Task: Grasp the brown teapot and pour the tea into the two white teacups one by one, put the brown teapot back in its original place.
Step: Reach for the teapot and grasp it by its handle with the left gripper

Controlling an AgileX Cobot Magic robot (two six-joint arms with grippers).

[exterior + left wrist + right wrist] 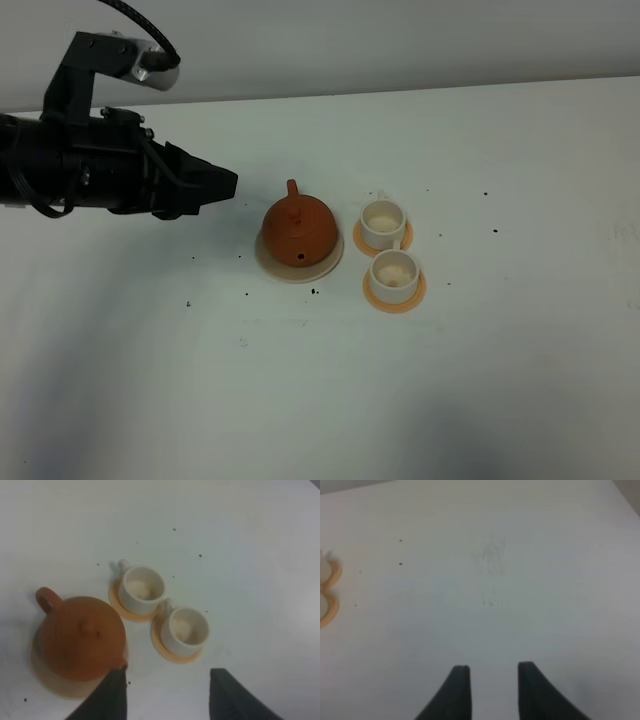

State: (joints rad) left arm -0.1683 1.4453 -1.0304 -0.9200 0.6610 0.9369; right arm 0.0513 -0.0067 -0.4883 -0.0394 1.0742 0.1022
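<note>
the left claw (226, 183) hangs over the desk (500, 380) at about 9 o'clock of the teapot (298, 230), near it but not touching. its two dark fingers (116, 690) stand apart with nothing between them. the teapot sits upright on the saucer (272, 268), lid on, with its loop handle toward 12 o'clock in the high view. at the teapot's 3 o'clock, just beside the saucer, are two cups on orange coasters (378, 298), one each: the far cup (382, 221) and, at its 6 o'clock, the near cup (394, 270). whether the coasters touch each other i cannot tell. dark specks dot the desk around them. the right claw (492, 672) shows only in its own wrist view, fingers parted and empty over the desk, with the coaster rims at the frame's edge.
</note>
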